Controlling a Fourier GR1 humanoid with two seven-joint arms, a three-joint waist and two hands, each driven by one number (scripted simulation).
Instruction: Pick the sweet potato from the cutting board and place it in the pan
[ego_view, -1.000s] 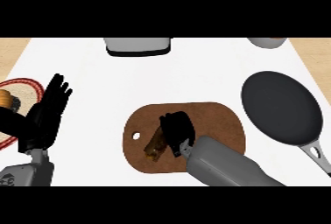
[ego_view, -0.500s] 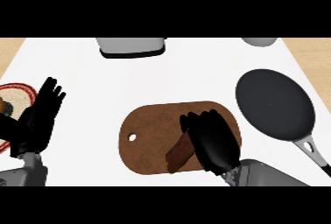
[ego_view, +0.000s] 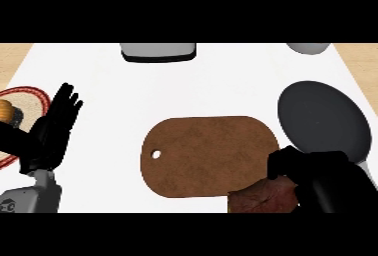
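Sweet potato (ego_view: 262, 197) is off the cutting board (ego_view: 203, 155) now, or at least mostly. It shows as a reddish-brown lump at the bottom of the view, just past the board's lower right corner, tucked under and against the right robot hand (ego_view: 317, 175). The fingers of that robot hand are curled down over it, so I'd call that a grip on the potato, though the hand hides a good part of it and I can't see exactly where the thumb sits.

So the step in hand looks like the carry: pick is done, place isn't. The pan (ego_view: 321, 122) sits to the right of the board, dark and oval, with its handle running down toward the right robot hand; the hand actually overlaps the handle end in this view.

Next move, as I read it: lift enough to clear the pan's rim, swing the potato up and a bit right until it's over the middle of the pan, then lower and open up. My guess at the tricky bit is clipping the handle or rim on the way, since the hand is starting right beside it.

Right forearm comes in from the lower right corner, wrist bent so the hand points up and left. The left robot hand (ego_view: 52, 132) is just parked at the left edge of the worktop (ego_view: 184, 90), fingers straight and pointing up, holding nothing, next to a red-rimmed plate (ego_view: 33, 92).
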